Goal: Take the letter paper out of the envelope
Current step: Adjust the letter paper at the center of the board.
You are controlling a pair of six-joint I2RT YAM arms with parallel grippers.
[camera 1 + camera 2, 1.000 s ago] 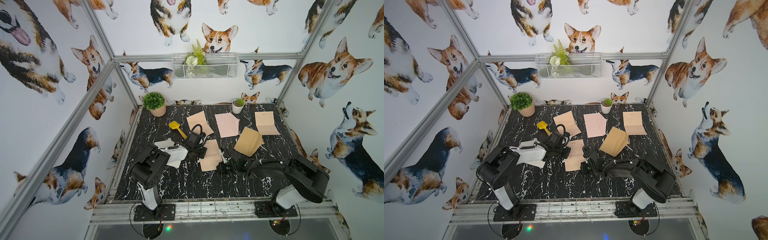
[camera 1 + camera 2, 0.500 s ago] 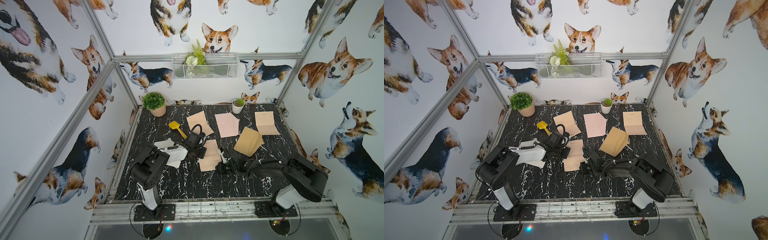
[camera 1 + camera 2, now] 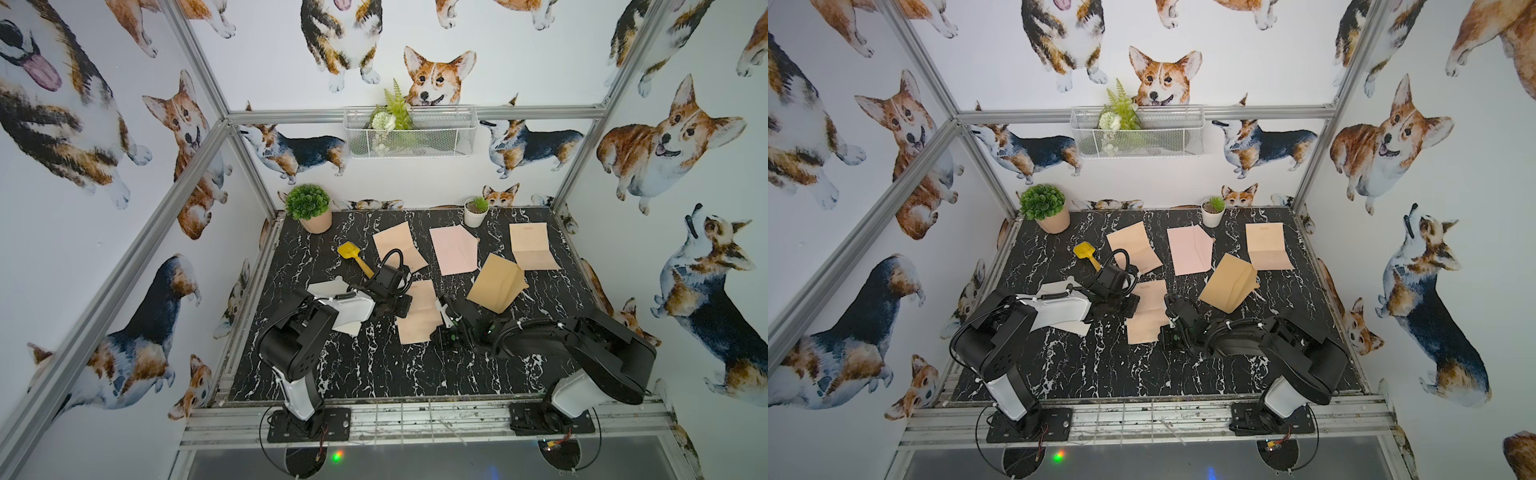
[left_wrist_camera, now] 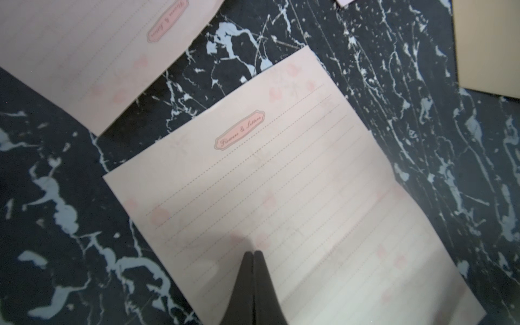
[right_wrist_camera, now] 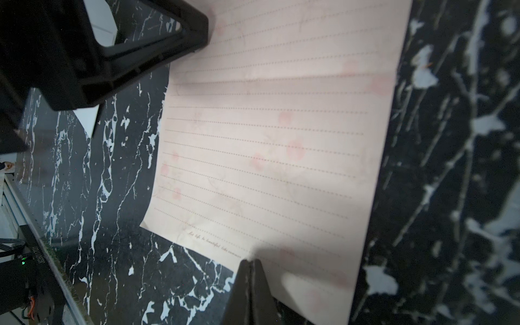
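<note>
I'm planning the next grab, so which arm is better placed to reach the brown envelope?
Right, probably. The brown envelope lies on the robot's right, near the right gripper; the left gripper would have to cross the letter paper. Both are shut, so open first.

This is a robot test cell in a lab, not a lived-in room; an aluminium frame of bolted profiles boxes in the space; its wall panels are printed with cartoon corgis; in both top views a black marble-patterned tabletop has the left arm and right arm mounted on a metal rail at its front edge; a potted plant and a wire basket of greenery stand as decoration.
</note>
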